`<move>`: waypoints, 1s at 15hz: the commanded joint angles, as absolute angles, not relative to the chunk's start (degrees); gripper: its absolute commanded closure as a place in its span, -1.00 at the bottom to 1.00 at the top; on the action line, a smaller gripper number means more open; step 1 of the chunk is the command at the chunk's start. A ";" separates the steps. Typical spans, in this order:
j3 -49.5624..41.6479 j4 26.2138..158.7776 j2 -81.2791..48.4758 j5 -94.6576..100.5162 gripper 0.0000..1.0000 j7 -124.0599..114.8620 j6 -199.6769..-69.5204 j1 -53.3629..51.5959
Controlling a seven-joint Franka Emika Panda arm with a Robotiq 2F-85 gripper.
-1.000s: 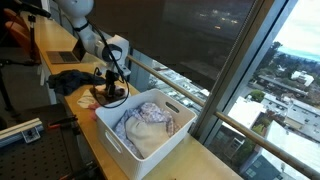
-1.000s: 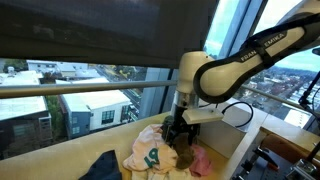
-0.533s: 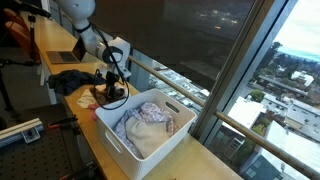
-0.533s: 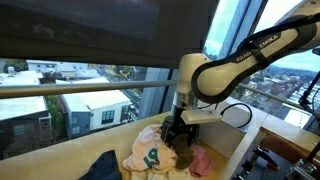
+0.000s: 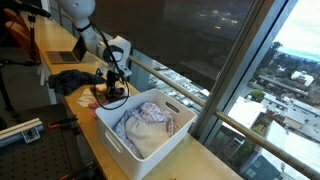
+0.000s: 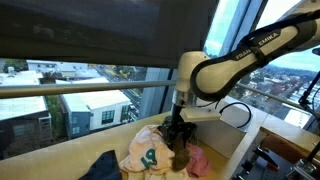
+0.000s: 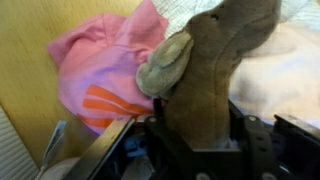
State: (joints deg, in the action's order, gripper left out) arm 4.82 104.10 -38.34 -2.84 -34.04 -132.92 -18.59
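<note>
On wrist cam, gripper closing around brown plush, pink cloth beside, white bin at lower left edge

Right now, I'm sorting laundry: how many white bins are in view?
1. The white bin stands by the window in an exterior view, filled with clothes. Others may sit out of frame.

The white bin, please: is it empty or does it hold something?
Not empty: in an exterior view, the white bin holds crumpled pale clothes.
</note>
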 commanded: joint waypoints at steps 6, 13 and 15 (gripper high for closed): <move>4.89 104.65 -36.02 -3.44 0.92 -32.86 -132.60 -19.34; 4.60 107.05 -28.95 -2.52 0.92 -33.87 -131.78 -19.99; 4.07 108.95 -23.47 -1.67 0.92 -34.61 -131.19 -19.97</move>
State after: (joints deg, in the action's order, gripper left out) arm 4.87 104.43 -32.66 -2.63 -33.83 -132.69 -19.49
